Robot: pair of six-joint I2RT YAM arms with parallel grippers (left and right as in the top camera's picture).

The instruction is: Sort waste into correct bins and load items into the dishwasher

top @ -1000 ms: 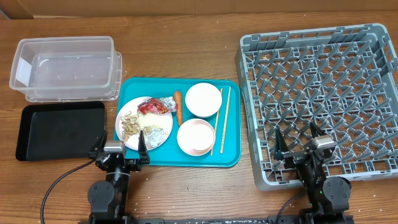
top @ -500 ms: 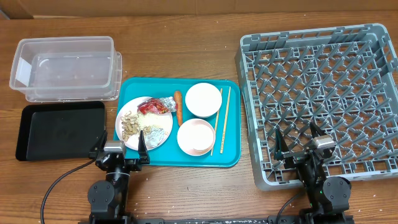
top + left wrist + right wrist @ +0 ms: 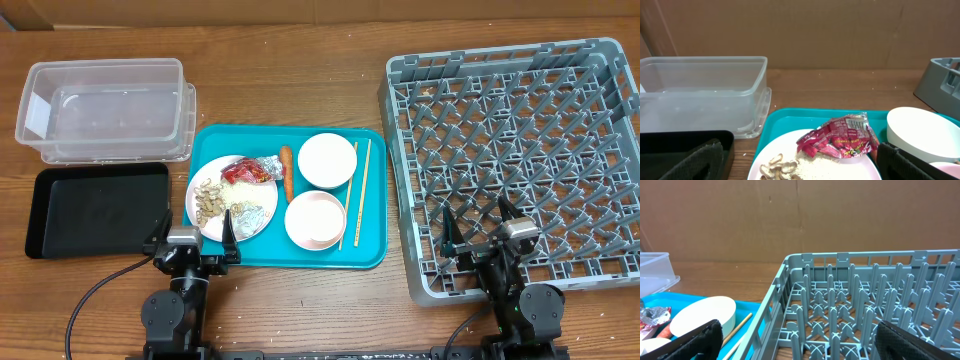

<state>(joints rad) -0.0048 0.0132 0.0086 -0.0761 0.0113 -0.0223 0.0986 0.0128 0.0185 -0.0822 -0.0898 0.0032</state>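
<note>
I'm watching both arms sitting at the near edge of the desk (image 3: 300, 310). The left fingers (image 3: 231, 230) are standing wide apart and gripping nothing, hovering over the near left corner of the teal tray (image 3: 370, 255). The right fingers (image 3: 447, 228) are gaping just as wide, empty, over the near rim of the grey dish rack (image 3: 400, 150). On the tray, the plate (image 3: 265, 197) is carrying the silver foil (image 3: 248, 213), food scraps (image 3: 208, 200) and red wrapper (image 3: 250, 171), with the carrot (image 3: 287, 171) lying beside it. The pink bowl (image 3: 315, 220), white bowl (image 3: 327, 160) and chopsticks (image 3: 355, 190) are sitting to the right. The black tray (image 3: 95, 210) is lying left, with the clear tub (image 3: 105, 110) beyond
</note>
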